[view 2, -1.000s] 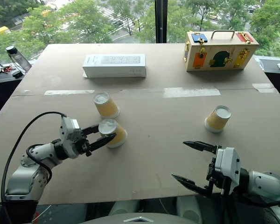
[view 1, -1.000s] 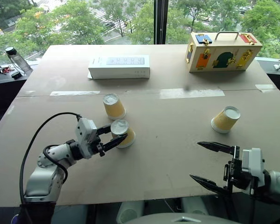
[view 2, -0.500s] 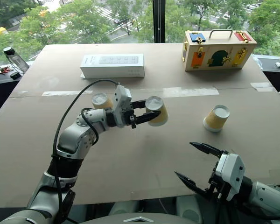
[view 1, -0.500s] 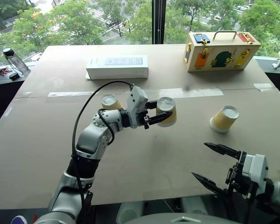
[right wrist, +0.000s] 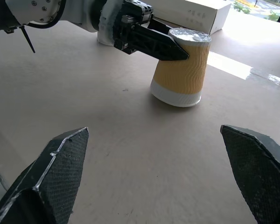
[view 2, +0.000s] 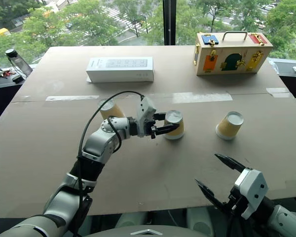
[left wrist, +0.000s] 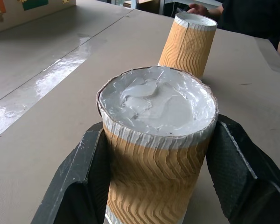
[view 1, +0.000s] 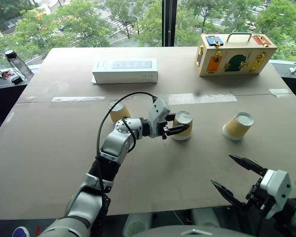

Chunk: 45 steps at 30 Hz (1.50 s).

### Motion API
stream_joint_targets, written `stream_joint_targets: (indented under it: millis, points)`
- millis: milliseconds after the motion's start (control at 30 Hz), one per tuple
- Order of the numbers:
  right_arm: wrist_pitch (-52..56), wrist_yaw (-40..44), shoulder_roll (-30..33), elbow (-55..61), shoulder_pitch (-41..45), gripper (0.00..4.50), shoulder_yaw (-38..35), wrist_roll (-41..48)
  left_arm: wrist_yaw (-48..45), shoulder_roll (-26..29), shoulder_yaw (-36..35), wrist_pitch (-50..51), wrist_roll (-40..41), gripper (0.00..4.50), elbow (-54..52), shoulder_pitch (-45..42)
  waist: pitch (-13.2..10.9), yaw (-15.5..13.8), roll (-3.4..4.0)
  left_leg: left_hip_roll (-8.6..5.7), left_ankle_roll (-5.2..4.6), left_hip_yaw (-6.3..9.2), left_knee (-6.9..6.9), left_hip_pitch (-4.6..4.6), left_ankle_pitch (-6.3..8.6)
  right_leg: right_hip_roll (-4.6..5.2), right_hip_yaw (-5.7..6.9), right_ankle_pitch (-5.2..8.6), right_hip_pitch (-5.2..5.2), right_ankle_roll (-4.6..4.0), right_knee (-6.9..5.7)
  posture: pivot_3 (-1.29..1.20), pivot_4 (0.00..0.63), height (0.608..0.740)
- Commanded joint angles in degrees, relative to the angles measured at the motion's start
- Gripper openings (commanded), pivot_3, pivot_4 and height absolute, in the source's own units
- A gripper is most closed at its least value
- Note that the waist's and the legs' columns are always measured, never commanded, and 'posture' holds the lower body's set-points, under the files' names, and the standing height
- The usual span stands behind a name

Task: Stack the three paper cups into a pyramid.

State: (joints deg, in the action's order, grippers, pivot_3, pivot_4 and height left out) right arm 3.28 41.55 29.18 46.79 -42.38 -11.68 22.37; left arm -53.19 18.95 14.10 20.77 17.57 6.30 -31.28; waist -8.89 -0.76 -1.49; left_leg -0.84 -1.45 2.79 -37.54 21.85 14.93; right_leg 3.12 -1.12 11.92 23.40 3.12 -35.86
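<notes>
Currently midway through laying the pyramid's base, by the look of it; middle cup (view 1: 181, 125) clamped upside down between the black fingers of the left end effector (view 1: 178, 130), white bottom up, rim at or just above the worktop (view 1: 153, 168) near its centre; hard to tell whether fully set down. Right cup (view 1: 238, 126) standing inverted on the worktop to the right, apart from the gripped one; left cup (view 1: 119, 111) partly hidden behind the left forearm, further left and a little back. Next move, as judged: releasing the gripped cup where it stands, without tipping it, then going to grasp the left cup with the same gripper; pyramid needs bases close enough to bridge and level. Right end effector (view 2: 220, 176) hanging low at the near right edge, fingers spread wide and empty, well apart from every cup. White box (view 1: 126, 70) and wooden latch box (view 1: 235, 54) sitting at the far side, clear of the work.
</notes>
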Motion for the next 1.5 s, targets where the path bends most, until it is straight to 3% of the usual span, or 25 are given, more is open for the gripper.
stream_joint_targets:
  millis: [33,167,200,300,433,533,633,767,867,1067,1200,1500]
  points:
    - [-1.37,-0.79,-0.36,2.35,-0.31,4.50,-0.52,-0.17,0.02,0.15,-0.73,-1.79,-1.05,2.30,-0.41,-0.87,0.00,-0.02,0.00,0.00,0.00,-0.01,0.00,0.00,0.00,0.01,-0.01,0.00,0.00,0.00,0.00,0.00,0.150,0.740]
    - [-0.82,-1.23,-0.25,2.56,0.44,4.50,-0.05,-0.11,0.30,-0.09,-2.05,-1.80,-0.59,2.30,-0.29,-1.49,0.00,-0.03,0.00,-0.01,0.00,-0.01,0.00,0.00,0.00,0.02,0.00,0.01,0.00,0.02,0.00,0.00,0.150,0.740]
    - [-0.70,-1.22,-0.13,2.44,0.73,4.50,-0.09,0.02,-0.37,0.30,-2.28,-0.99,0.22,3.31,-1.19,-0.82,0.00,-0.03,0.00,-0.01,0.00,0.00,0.00,-0.01,0.00,0.02,0.00,0.01,0.00,0.01,0.00,0.00,0.150,0.740]
    - [-0.30,-1.03,0.35,2.04,1.93,4.50,-0.33,0.50,-0.37,0.94,-6.04,1.12,4.42,4.41,-5.75,1.16,-0.01,0.14,0.01,0.00,0.00,-0.01,0.00,0.00,0.00,0.02,0.00,0.00,0.00,0.01,0.00,0.00,0.150,0.740]
    - [0.13,-0.52,0.85,1.61,4.03,4.50,-0.07,1.28,-0.29,3.52,-12.01,5.12,10.23,4.41,-12.10,5.45,-0.01,0.18,0.03,0.04,0.00,-0.01,0.00,-0.01,0.00,0.03,-0.01,0.00,0.02,0.00,0.00,0.00,0.150,0.740]
    - [0.83,-0.07,1.62,1.45,7.12,4.50,0.64,2.52,0.51,7.48,-20.24,8.86,17.00,4.41,-20.62,13.95,-0.01,0.67,0.07,0.08,0.00,-0.01,0.03,-0.02,0.00,0.03,-0.01,0.00,0.03,-0.01,-0.01,0.00,0.150,0.740]
    - [1.33,0.51,2.30,1.08,9.96,4.50,1.25,3.88,2.82,9.33,-27.31,7.66,18.65,4.41,-24.95,22.35,-0.03,0.94,0.09,0.07,0.00,-0.01,0.04,-0.01,0.00,0.07,-0.01,0.00,0.05,-0.02,-0.01,0.00,0.150,0.740]
    - [1.88,0.78,2.48,-0.59,14.23,4.50,3.68,3.83,4.81,11.13,-35.95,0.28,14.64,4.41,-18.65,30.65,-0.02,0.31,0.08,0.07,0.00,0.00,0.05,-0.03,0.00,0.12,0.02,0.01,0.05,-0.02,-0.01,0.00,0.150,0.740]
    - [1.46,1.51,2.37,-2.25,16.43,4.50,5.52,3.55,7.23,12.60,-38.69,-1.70,13.23,4.41,-13.65,29.91,-0.01,-0.51,0.05,0.05,0.00,0.05,0.03,-0.03,0.00,0.10,0.11,0.02,0.03,0.00,-0.01,0.00,0.150,0.740]
    - [0.35,2.57,2.60,-3.78,17.22,4.50,5.70,4.02,6.00,16.15,-37.33,-1.81,12.17,4.41,-5.94,23.15,0.01,-1.22,-0.01,0.00,0.01,0.06,-0.01,-0.02,0.00,0.11,0.15,0.00,-0.02,-0.03,0.00,0.00,0.150,0.740]
    - [-0.48,2.62,2.46,-3.55,16.14,4.50,5.22,3.79,2.35,18.74,-32.83,-0.14,11.48,4.41,-2.92,16.95,0.01,-0.83,-0.01,-0.01,0.01,0.05,0.00,0.00,0.00,0.10,0.13,-0.01,-0.01,-0.04,0.00,0.00,0.150,0.740]
    - [-1.12,1.29,2.12,-1.61,13.23,4.50,5.26,3.14,0.11,18.94,-24.92,-3.63,5.73,4.41,6.03,7.31,0.00,0.58,0.00,0.03,0.01,-0.01,0.02,-0.04,0.00,0.04,0.05,-0.07,0.01,0.05,-0.03,0.00,0.150,0.740]
